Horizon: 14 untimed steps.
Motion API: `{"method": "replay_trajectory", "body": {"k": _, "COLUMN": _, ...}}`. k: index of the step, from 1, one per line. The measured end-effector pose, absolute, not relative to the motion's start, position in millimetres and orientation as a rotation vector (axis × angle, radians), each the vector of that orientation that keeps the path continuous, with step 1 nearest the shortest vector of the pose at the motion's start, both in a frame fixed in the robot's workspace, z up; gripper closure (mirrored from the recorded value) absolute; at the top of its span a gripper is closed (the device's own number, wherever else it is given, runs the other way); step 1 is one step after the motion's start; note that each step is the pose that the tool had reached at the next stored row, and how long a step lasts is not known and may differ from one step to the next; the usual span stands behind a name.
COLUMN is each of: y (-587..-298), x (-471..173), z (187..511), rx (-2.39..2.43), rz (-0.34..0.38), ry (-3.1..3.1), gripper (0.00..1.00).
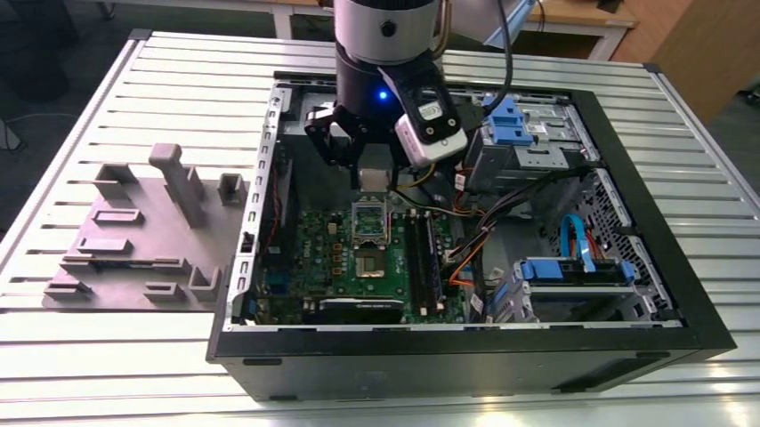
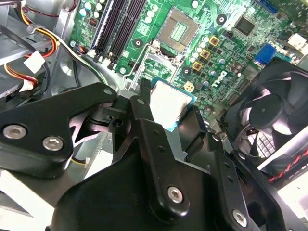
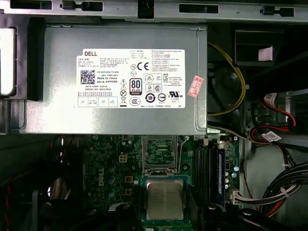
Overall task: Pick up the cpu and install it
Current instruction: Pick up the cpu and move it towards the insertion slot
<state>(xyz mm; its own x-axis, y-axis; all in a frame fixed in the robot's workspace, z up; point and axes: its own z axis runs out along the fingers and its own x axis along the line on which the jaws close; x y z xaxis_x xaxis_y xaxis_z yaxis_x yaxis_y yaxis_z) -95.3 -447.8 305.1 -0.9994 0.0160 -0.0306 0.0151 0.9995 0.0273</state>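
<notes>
The cpu point(image 2: 169, 103), a silvery square chip with a teal edge, sits between the black fingers point(image 2: 144, 113) of my gripper point(image 2: 171, 108), which is shut on it. In the first wrist view the cpu point(image 3: 164, 199) hangs over the green motherboard point(image 3: 113, 168), just below the open metal load plate point(image 3: 159, 153). The bare socket point(image 2: 179, 30) with its gold contacts lies a little beyond the chip. From outside, my gripper point(image 1: 362, 173) hovers inside the open computer case, above the back of the motherboard point(image 1: 320, 258) and behind the socket point(image 1: 370, 260).
A grey plastic tray point(image 1: 142, 231) with raised blocks stands on the slatted table at the exterior view's left. The power supply point(image 3: 115, 79), memory sticks point(image 2: 115, 24), a black fan point(image 2: 274, 115), blue drive cages point(image 1: 522, 116) and loose cables point(image 1: 475, 240) crowd the case.
</notes>
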Motion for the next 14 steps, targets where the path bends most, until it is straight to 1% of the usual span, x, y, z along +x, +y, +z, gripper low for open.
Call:
{"method": "replay_trajectory", "body": {"k": 5, "y": -447.8, "x": -95.2, "z": 304.4, "rx": 0.024, "rz": 0.042, "ry": 3.11, "gripper": 0.53}}
{"method": "replay_trajectory", "body": {"k": 14, "y": -450.0, "x": -95.2, "z": 292.1, "rx": 0.024, "rz": 0.042, "ry": 3.11, "gripper": 0.53}}
